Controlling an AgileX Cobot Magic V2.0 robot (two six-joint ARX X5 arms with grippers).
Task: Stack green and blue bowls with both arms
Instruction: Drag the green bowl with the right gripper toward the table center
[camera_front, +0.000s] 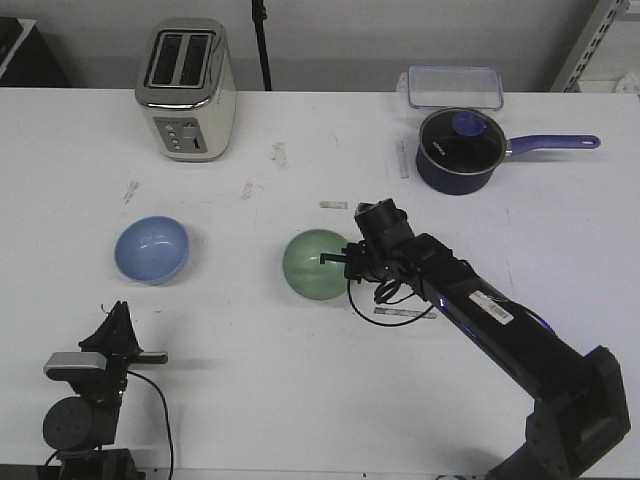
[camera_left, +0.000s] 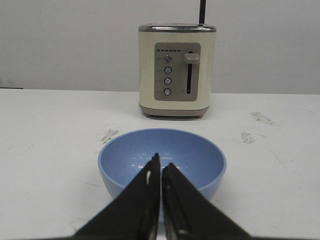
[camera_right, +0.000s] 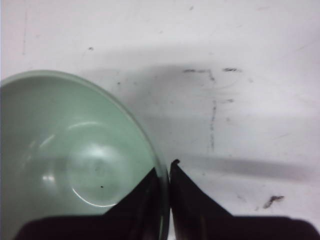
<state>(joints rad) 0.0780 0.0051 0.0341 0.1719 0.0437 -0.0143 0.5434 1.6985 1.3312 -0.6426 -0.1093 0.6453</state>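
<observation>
The light blue bowl (camera_front: 151, 250) stands upright on the white table at the left. It fills the middle of the left wrist view (camera_left: 162, 155). My left gripper (camera_front: 119, 310) is shut and empty, low at the front left, a short way in front of the blue bowl; its tips (camera_left: 161, 166) point at the bowl. The pale green bowl (camera_front: 314, 265) is near the table's middle and looks tilted. My right gripper (camera_front: 341, 258) is shut on its right rim, one finger inside and one outside (camera_right: 164, 172). The green bowl (camera_right: 75, 160) is empty.
A cream toaster (camera_front: 187, 90) stands at the back left, straight behind the blue bowl (camera_left: 177, 70). A dark navy saucepan with a glass lid (camera_front: 458, 150) and a clear lidded box (camera_front: 453, 87) are at the back right. Scuff marks dot the table.
</observation>
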